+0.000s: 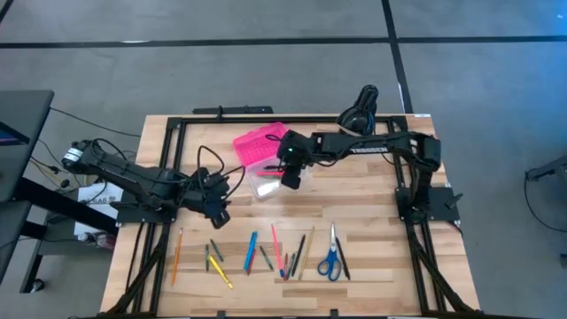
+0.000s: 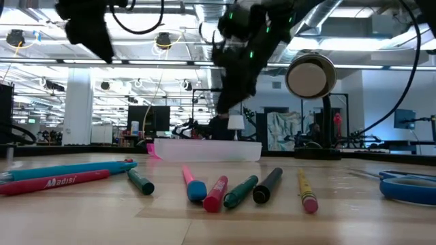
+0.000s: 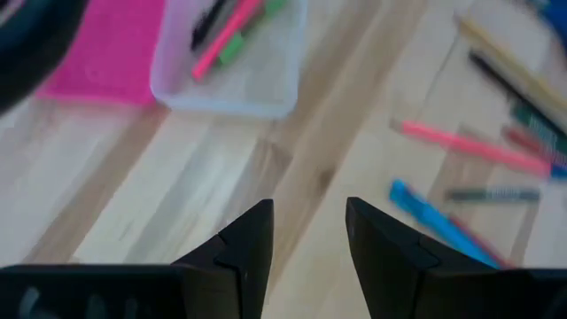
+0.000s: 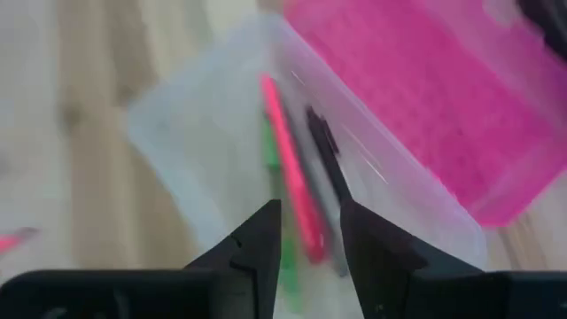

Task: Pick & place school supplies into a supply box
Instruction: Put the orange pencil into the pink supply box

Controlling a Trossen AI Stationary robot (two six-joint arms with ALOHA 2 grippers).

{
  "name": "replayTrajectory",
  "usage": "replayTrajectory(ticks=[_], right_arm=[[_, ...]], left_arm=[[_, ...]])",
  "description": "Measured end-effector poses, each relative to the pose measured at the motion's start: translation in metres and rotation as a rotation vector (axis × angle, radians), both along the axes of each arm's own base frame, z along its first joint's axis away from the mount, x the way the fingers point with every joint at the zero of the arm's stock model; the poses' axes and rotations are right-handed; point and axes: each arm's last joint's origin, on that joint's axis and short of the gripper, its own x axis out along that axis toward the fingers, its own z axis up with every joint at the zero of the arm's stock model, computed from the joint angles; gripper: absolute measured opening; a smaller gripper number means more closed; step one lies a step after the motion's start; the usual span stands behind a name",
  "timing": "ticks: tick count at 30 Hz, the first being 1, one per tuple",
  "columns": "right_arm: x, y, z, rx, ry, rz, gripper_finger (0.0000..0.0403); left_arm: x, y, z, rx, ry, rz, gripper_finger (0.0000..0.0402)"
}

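The supply box lies open at the table's middle, its pink lid [image 1: 257, 146] flat on the far side of its clear base [image 1: 264, 186]. A pink pen [image 4: 288, 177], a green one [image 4: 273, 190] and a dark one [image 4: 323, 151] lie inside the base. My right gripper [image 4: 310, 208] hangs open just above the base, touching nothing. My left gripper [image 3: 308, 206] stands open over bare wood to the left of the box [image 1: 219, 213]. The other school supplies lie in a row near the front edge: pencils [image 1: 177, 252], a blue pen [image 1: 252, 250], pink pens [image 1: 276, 248] and blue-handled scissors [image 1: 330, 259].
A black frame [image 1: 221, 117] runs round the table's back and sides. A black pair of headphones [image 1: 361, 108] sits at the far right. In the low view a round device [image 2: 310, 76] hangs right of the right arm. Bare wood lies between the box and the row of pens.
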Motion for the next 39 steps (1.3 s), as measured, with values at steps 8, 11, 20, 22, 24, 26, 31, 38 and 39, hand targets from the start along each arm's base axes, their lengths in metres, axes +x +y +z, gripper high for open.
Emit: replayTrajectory(ticks=[8,11,20,22,24,26,31,38,39], right_arm=[[-0.017,0.036,0.055,-0.011,-0.144,0.071,0.0107],[-0.026,0.045,0.071,0.006,-0.18,0.065,0.0107],[-0.051,0.075,0.102,0.002,-0.228,0.043,0.0107],[-0.055,0.082,0.106,-0.001,-0.226,0.038,0.0107],[-0.059,0.09,0.108,-0.005,-0.223,0.025,0.0107],[-0.063,0.095,0.11,-0.005,-0.216,0.004,0.0107],[-0.068,0.106,0.111,0.002,-0.209,-0.038,0.0107],[-0.07,0.114,0.108,0.008,-0.182,-0.024,0.0107],[-0.07,0.115,0.108,0.008,-0.177,-0.023,0.0107]], left_arm=[[-0.016,-0.022,-0.004,-0.04,0.066,-0.023,0.0139],[-0.021,-0.032,-0.004,-0.067,0.052,-0.02,0.0139],[-0.045,-0.059,-0.025,-0.185,0.062,0.092,0.0139],[-0.052,-0.063,-0.034,-0.226,0.08,0.162,0.0139],[-0.059,-0.066,-0.042,-0.274,0.099,0.249,0.0139],[-0.065,-0.068,-0.05,-0.322,0.118,0.339,0.0139],[-0.073,-0.072,-0.067,-0.424,0.122,0.52,0.0139],[-0.089,-0.071,-0.086,-0.447,0.343,0.69,0.0139],[-0.091,-0.071,-0.089,-0.445,0.377,0.696,0.0139]])
